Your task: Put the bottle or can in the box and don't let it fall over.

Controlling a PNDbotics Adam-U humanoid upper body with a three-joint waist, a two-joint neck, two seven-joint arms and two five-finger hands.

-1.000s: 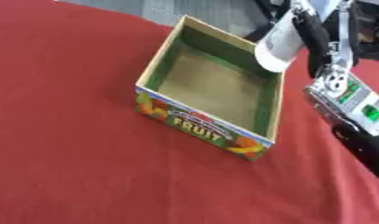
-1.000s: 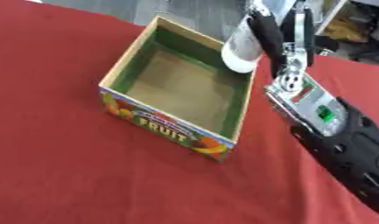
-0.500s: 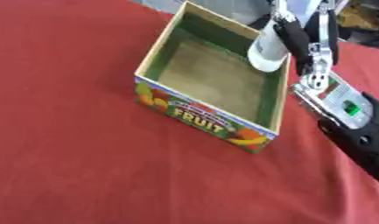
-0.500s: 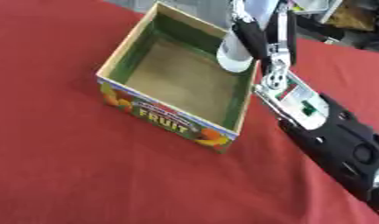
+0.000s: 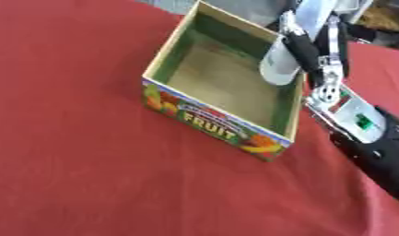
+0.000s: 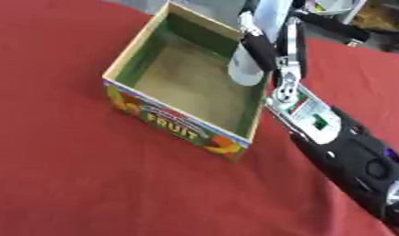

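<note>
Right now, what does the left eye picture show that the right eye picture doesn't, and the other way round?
Only the left eye view: more red cloth to the left of the fruit box. Only the right eye view: more of the black forearm toward the lower right, and more of the clutter at the far top right. Both share: the right hand curled round a whitish bottle, held over the box's right side, and the red tablecloth. The left hand appears in neither.

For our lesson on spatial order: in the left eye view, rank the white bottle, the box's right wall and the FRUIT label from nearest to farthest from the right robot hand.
1. White bottle: held in the right robot hand, over the box's right side.
2. Box's right wall: just below the bottle.
3. FRUIT label: on the box's front face, toward the left.
</note>
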